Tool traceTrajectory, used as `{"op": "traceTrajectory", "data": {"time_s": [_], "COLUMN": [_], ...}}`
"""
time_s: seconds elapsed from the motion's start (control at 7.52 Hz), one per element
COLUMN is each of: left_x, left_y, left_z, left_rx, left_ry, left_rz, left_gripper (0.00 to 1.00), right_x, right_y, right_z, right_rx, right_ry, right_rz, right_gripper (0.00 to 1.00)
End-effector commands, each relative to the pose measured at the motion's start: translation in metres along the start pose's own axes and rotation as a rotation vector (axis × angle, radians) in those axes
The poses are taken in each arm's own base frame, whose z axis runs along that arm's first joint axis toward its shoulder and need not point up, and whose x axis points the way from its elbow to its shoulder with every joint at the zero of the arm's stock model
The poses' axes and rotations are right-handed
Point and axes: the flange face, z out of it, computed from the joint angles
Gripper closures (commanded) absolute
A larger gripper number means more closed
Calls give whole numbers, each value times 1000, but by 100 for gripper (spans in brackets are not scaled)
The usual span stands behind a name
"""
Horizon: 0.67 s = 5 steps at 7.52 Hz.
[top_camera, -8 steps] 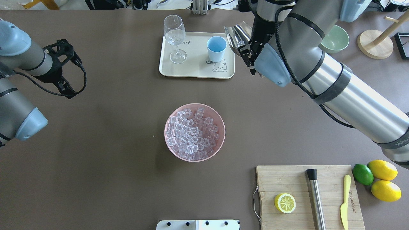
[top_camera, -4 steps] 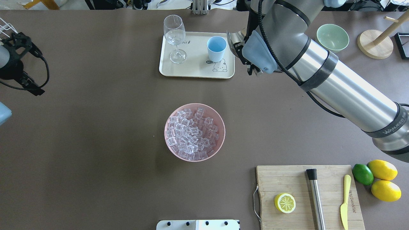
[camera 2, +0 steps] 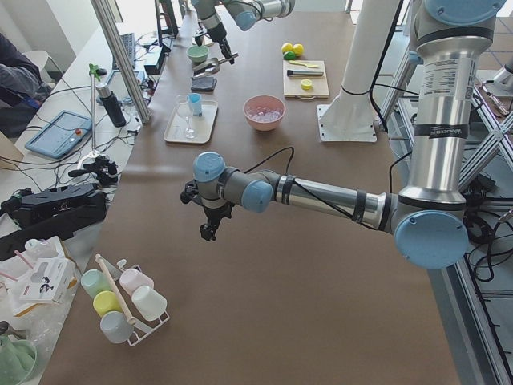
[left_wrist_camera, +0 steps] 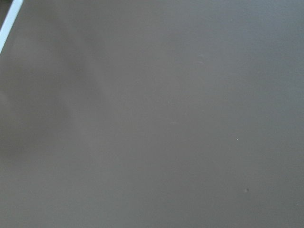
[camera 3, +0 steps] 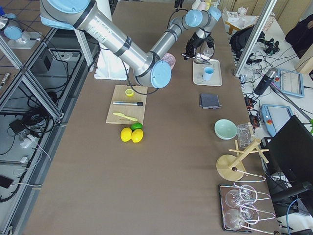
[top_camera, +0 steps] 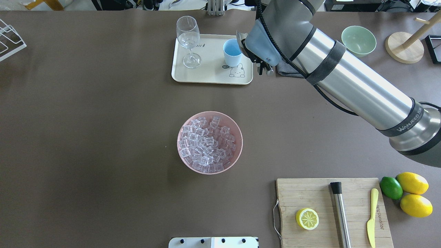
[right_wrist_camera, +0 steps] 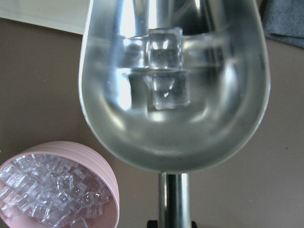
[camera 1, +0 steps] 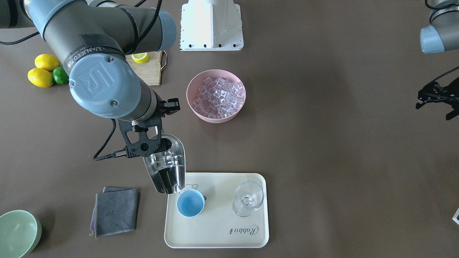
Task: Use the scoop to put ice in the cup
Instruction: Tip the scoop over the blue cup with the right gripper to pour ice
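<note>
Exterior front-facing, lower centre: right gripper (camera 1: pixel 152 145) grips scoop (camera 1: pixel 168 170), ice (camera 1: pixel 166 160) aboard, lip beside empty cup (camera 1: pixel 190 203); pouring not yet done; left gripper (camera 1: pixel 426 98) indeterminate

The cream tray (camera 1: pixel 208 233) carries the word "Rabbit" in script. A black strap (top_camera: pixel 408 120) around the right arm (top_camera: pixel 358 88) reads "WANJEED", its end hidden. The blue joint cap (camera 1: pixel 104 82) shows a "UR" logo.

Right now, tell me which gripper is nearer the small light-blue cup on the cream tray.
Right. The right gripper holds the shiny steel scoop, its lip just beside the light-blue cup. The left gripper hangs over bare table, far off to the robot's left.
</note>
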Motion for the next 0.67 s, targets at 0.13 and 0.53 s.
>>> {"op": "traceTrajectory", "data": {"time_s": [0.13,0.53], "left_x": [-72,-92], "left_y": [74,94], "left_z": [-36,-41], "left_rx": [16,-52], "left_ry": [30,33], "left_rz": [-241,-373], "left_gripper": [2,2], "right_x": [-3,-9], "right_y": [-6,-11], "right_z": [6,11], "right_rx": [-83,-142], "right_ry": [7,19], "right_rz": [14,-30], "right_gripper": [100,100]}}
